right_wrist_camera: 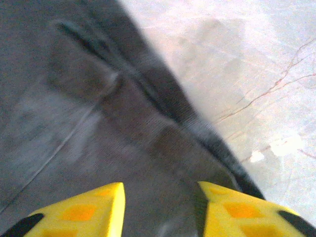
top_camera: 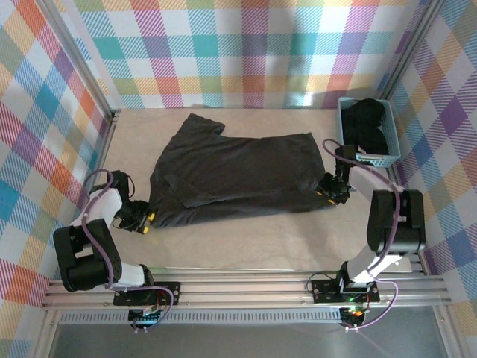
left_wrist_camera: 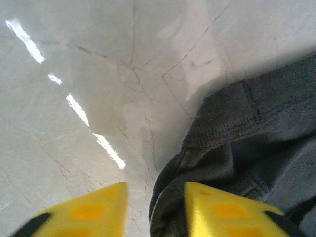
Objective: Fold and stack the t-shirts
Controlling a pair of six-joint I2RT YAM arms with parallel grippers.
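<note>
Both left pincer (left_wrist_camera: 155,191) and right pincer (right_wrist_camera: 161,191) agape at t-shirt (top_camera: 238,168) edges; overhead, blue basket (top_camera: 377,159).

The shirt (top_camera: 231,175) is showing as soft matt knit cloth, its hem (left_wrist_camera: 222,123) rougher. The table (top_camera: 261,239) is gleaming smooth and glossy, marble-veined. The fingers (left_wrist_camera: 217,210) are looking like smooth yellow plastic; the near rail (top_camera: 246,287), dull metal.

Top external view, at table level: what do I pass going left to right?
left gripper → spread-out t-shirt → right gripper → light-blue basket
</note>
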